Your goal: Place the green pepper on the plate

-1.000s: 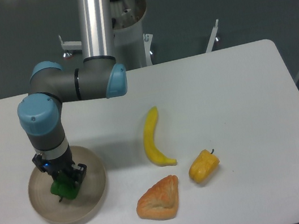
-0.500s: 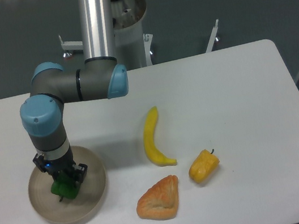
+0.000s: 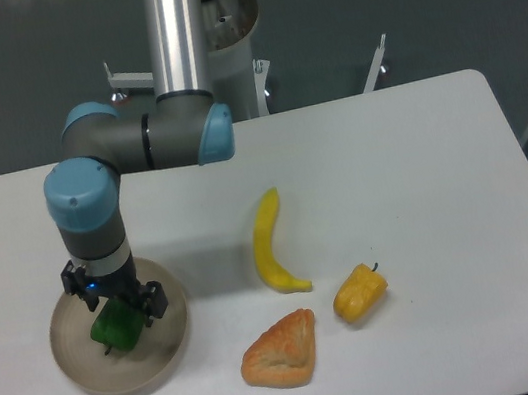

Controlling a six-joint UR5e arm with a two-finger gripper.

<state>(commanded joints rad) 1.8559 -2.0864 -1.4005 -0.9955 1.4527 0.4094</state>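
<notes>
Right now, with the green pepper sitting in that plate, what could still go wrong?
The pincer hangs right over the green pepper, so if a finger catches it as the arm lifts, the pepper might tip or get dragged. It lies near the middle of the plate, away from the rim, and its lumpy shape could let it roll out.

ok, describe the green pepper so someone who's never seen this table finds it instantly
Start at the round beige plate near the table's front-left corner, right under the arm. The green pepper lies on that plate, just below the tool. It is the only dark green item: the other pepper is yellow and lies off to the right, near the banana and the pastry.
</notes>
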